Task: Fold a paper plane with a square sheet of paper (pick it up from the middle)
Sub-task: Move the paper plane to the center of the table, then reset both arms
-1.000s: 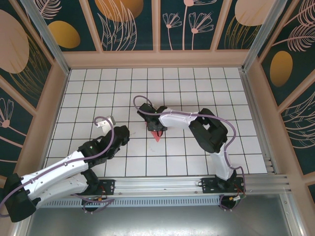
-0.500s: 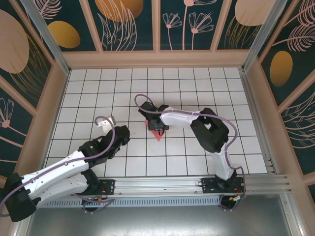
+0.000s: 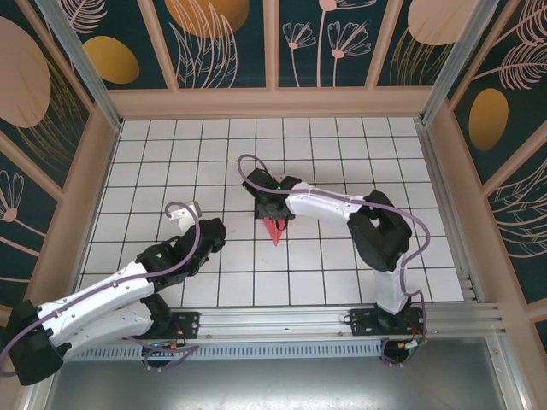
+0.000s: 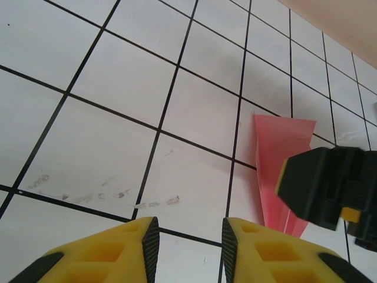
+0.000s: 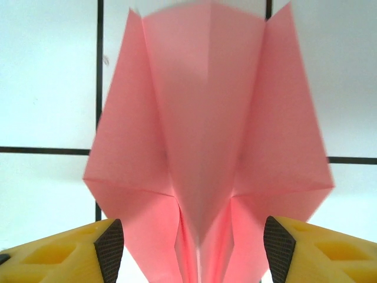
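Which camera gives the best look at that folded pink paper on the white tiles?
The right wrist view: the salmon-pink folded paper dart sits close and large, centre crease and side flaps plain. In the left wrist view the dart lies off to one side, partly covered. From the top the dart is a small pink tip.

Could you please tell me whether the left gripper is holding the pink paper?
No: the left gripper has its jaws open over bare tile, with the pink paper lying apart from it.
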Robot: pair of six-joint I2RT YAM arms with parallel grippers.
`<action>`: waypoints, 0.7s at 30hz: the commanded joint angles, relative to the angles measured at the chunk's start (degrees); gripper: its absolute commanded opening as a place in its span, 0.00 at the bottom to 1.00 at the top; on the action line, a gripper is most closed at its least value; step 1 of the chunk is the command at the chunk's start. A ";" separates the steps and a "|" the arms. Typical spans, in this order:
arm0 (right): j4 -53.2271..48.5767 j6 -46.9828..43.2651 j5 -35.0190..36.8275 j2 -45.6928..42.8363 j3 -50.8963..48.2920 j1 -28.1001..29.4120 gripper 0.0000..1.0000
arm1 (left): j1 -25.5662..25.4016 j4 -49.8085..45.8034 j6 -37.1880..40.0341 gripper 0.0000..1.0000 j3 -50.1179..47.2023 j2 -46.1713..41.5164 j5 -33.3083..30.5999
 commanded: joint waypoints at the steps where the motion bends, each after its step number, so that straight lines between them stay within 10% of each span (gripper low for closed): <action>1: -1.67 0.81 7.99 -8.06 -0.12 0.70 0.67 | 0.26 0.62 1.89 0.38 1.57 0.34 -2.32; 11: 14.09 -2.66 39.87 -35.53 -25.51 -3.30 0.69 | 2.12 1.33 11.20 0.60 1.68 -0.63 -10.53; 16: 33.62 -16.55 39.29 -44.32 -43.95 -15.15 0.72 | 13.11 5.72 19.76 0.96 0.20 -0.55 -8.50; 21: 52.37 -27.60 23.48 -45.68 -56.04 -27.24 0.74 | 24.64 8.92 26.11 0.99 1.31 4.60 -7.47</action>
